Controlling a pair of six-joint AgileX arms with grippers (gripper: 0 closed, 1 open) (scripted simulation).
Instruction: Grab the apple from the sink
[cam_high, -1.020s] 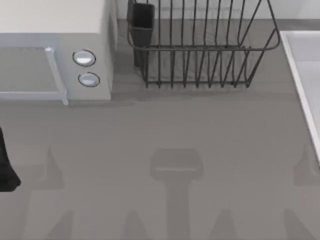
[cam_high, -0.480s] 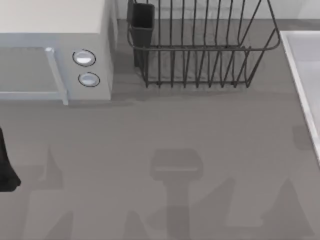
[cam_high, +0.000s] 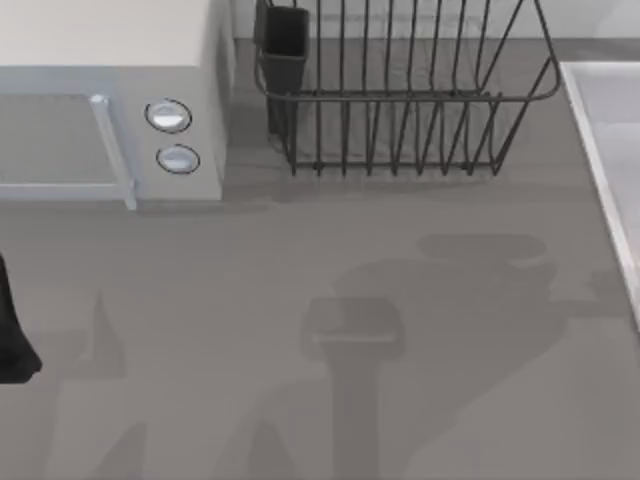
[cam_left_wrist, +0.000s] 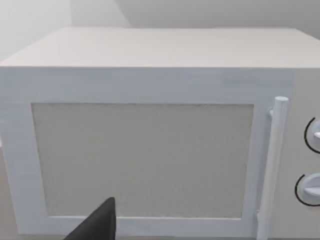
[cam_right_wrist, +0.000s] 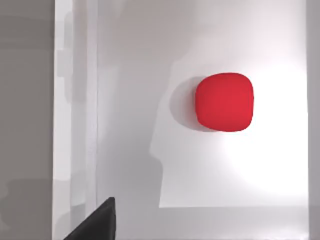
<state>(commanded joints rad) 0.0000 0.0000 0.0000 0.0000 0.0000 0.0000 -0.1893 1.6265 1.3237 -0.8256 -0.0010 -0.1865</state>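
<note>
Moved since a second ago: big shadow (cam_high: 450, 290) on table (cam_high: 200, 260), now farther back and closer to sink (cam_high: 600, 150) on the right. Looks like right arm swinging that way.

Right gripper (cam_right_wrist: 95, 225) hanging high over sink, looking straight down. Can't tell if spread or pressed together.

Apple (cam_right_wrist: 224, 102) sitting on sink floor, all alone, apart from the walls, off to one side of gripper, not right under it.

Left gripper (cam_left_wrist: 95, 225) parked at left edge of table, facing microwave (cam_left_wrist: 150, 150). Can't tell spread or not there either.

Could go wrong from here:
- Coming down before lining up, bumping apple on its side and sending it rolling away.
- Squeezing off-middle, because apple is round and smooth and could pop out.
- Dropping too soon and hitting sink rim.
</note>
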